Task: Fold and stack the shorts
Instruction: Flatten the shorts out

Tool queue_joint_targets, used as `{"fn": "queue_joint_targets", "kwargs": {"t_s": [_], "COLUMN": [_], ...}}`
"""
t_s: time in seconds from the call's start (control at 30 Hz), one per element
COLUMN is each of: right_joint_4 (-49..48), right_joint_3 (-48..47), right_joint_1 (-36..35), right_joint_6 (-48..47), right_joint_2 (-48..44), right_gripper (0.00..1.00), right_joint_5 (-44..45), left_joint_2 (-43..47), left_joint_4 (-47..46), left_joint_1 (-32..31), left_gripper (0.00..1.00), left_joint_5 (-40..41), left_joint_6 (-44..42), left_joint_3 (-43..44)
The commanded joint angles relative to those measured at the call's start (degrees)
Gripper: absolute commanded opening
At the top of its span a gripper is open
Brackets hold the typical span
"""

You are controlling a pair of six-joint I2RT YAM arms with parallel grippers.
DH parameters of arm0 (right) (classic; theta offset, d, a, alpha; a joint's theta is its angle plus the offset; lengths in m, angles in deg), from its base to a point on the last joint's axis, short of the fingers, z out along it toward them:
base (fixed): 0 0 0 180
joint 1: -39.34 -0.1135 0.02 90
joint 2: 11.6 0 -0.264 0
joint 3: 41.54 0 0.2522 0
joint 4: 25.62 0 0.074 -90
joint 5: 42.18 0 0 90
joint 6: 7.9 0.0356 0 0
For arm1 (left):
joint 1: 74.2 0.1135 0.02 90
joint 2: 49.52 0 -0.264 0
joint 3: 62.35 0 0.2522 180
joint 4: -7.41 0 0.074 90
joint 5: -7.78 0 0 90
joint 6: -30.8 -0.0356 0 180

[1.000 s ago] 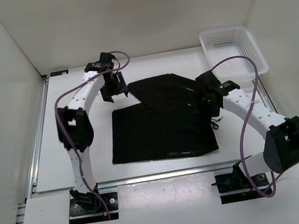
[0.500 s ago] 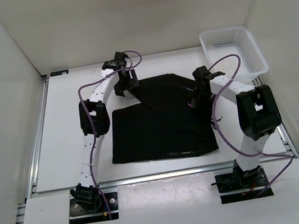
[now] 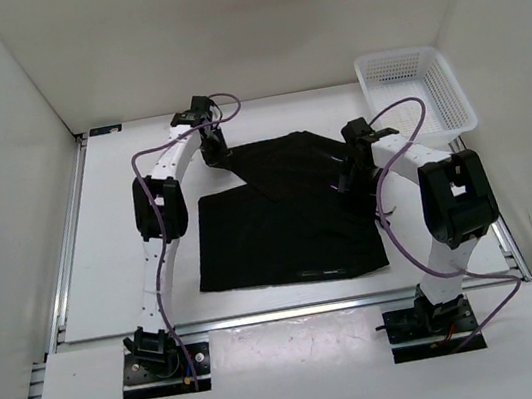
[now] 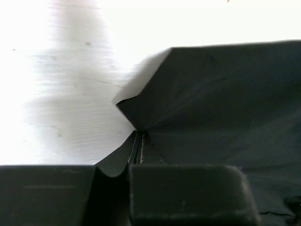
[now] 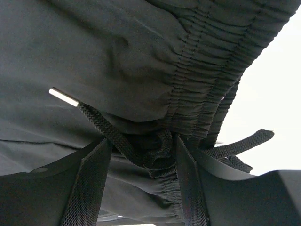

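The black shorts (image 3: 289, 216) lie spread on the white table, with the far part folded into a slanted flap. My left gripper (image 3: 214, 153) is at the flap's far-left corner. In the left wrist view its jaws (image 4: 138, 141) are shut on that corner of the shorts (image 4: 225, 94). My right gripper (image 3: 348, 176) is at the right edge. In the right wrist view it (image 5: 141, 181) stands open, its fingers (image 5: 89, 183) on either side of the gathered waistband (image 5: 207, 80) and the drawstring (image 5: 108, 134).
A white basket (image 3: 415, 93) stands at the back right of the table. White walls close in the back and both sides. A metal rail (image 3: 65, 241) runs along the table's left edge.
The left gripper dropped onto the far-left corner of the shorts and shut on it. The right arm swung in to the waistband, and its jaws have narrowed a little.
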Motion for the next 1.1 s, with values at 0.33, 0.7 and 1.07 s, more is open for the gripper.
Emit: {"fn": "queue_joint_targets", "kwargs": {"t_s": [0.33,0.7,1.07], "right_joint_4": [-1.2,-0.7,-0.7], "right_joint_3": [-8.3,-10.5,13.5], "right_joint_1": [-7.2,-9.5,-9.5], "right_joint_6": [-1.2,3.4,8.8], "right_joint_2": [6.6,-6.0,-35.2], "right_gripper": [0.27,0.92,0.88], "right_joint_5": [-6.1,5.2,5.5], "left_joint_2": [15.6,19.4,56.7], "left_joint_4": [-1.0,10.7,2.7], "left_joint_1": [6.9,11.9,21.6], "left_gripper": [0.1,0.88,0.88], "left_joint_5": [8.1,10.4,9.3], "left_joint_6": [0.3,-3.0,9.4], "left_joint_3": [-6.7,-2.7,-59.4]}}
